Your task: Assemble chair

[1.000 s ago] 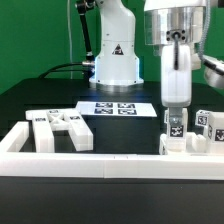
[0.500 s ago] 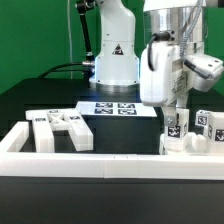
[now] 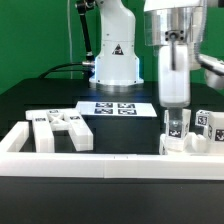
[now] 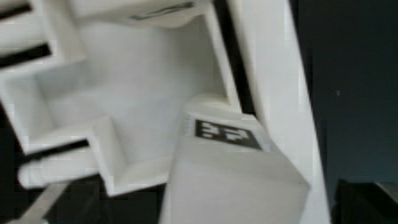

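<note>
My gripper [image 3: 175, 121] points straight down at the exterior view's right, over a cluster of white chair parts. Its fingers sit around an upright tagged chair part [image 3: 173, 142] and are open. In the wrist view that part [image 4: 240, 185] takes up the lower middle of the frame and shows a black-and-white tag; my fingers show at the lower left and lower right corners there. Another tagged chair part [image 3: 206, 126] stands just to its right. More tagged chair parts [image 3: 58, 128] lie grouped at the exterior view's left.
The marker board [image 3: 118, 108] lies flat at mid table in front of the robot base [image 3: 116, 60]. A long white border rail [image 3: 100, 162] runs along the front, with a side rail [image 3: 14, 140] at the left.
Half a second ago the wrist was turned, with the gripper body swung sideways. It has now turned back to the same pose as one second ago. The upright part between the fingers has turned; the other parts have not visibly shifted.
</note>
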Controlling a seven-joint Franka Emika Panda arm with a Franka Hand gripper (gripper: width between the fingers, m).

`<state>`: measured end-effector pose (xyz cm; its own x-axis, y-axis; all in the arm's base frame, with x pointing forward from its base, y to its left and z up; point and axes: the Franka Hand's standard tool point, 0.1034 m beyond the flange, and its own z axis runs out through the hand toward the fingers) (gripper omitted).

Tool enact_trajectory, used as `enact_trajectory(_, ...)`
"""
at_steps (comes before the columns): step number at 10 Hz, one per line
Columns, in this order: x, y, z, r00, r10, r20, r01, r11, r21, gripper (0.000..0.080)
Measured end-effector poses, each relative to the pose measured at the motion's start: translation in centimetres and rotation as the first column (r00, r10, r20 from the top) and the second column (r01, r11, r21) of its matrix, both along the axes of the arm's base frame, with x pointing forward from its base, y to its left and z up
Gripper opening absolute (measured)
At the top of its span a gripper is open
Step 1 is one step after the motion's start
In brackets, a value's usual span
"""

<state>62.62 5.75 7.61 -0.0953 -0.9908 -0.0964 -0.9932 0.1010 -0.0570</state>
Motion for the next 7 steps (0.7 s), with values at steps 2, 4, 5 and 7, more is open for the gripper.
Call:
enact_trajectory(2, 0.00, 0.13, -0.03, 0.982, 0.189, 0.018, -0.189, 0.982, -0.014, 0.0647)
enact_trajectory(4, 0.00, 0.09, -0.03, 0.938, 0.344, 0.030, -0.344, 0.939, -0.029, 0.0648)
enact_trajectory(5, 0.00, 0.08, -0.03, 0.925, 0.378, 0.032, -0.377, 0.926, -0.033, 0.0648)
enact_trajectory(7, -0.16, 0.18, -0.18, 0.848, 0.530, 0.024, -0.528, 0.847, -0.057, 0.0648)
